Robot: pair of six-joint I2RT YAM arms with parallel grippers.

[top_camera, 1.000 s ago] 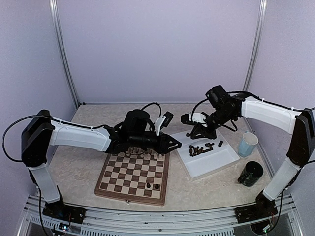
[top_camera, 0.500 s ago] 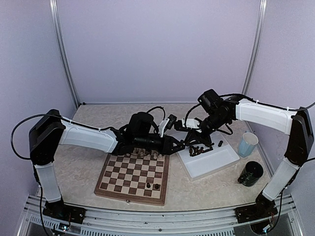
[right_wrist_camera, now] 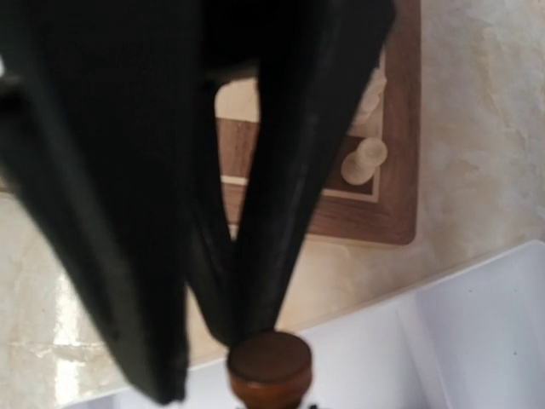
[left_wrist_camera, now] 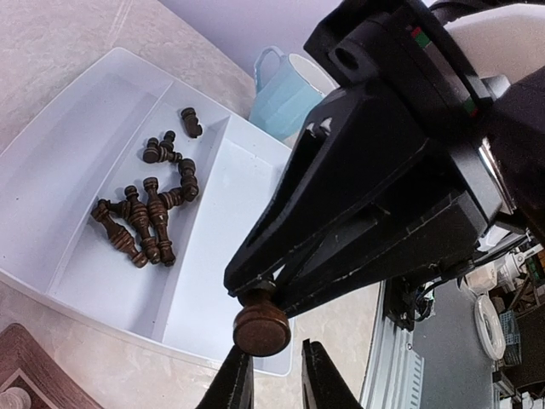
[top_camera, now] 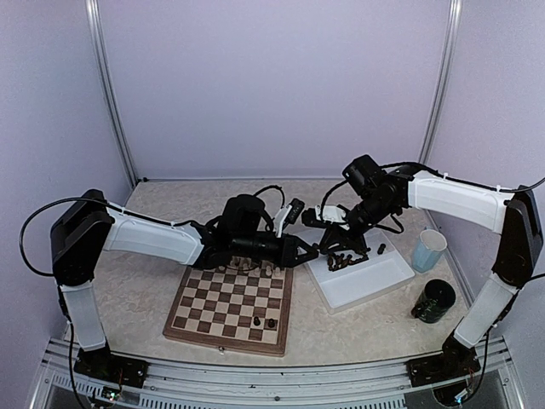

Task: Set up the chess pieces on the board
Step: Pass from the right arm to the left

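Observation:
Above the gap between the board and the white tray, my two grippers meet tip to tip. My right gripper is shut on the upper part of a dark chess piece, whose round base points toward the left wrist camera. My left gripper sits just under that base. Its jaws are narrowly apart and nothing is clamped between them. Several dark pieces lie in the tray. Cream pieces line the board's far row, and two dark ones stand near its front edge.
A light blue cup stands right of the tray, with a black cup nearer the front. The tray has a divider, and one compartment holds the loose pieces. Purple walls with metal posts enclose the table.
Both arms have come together. The left gripper moved right and the right gripper moved left and down with its piece. The left jaws have narrowed.

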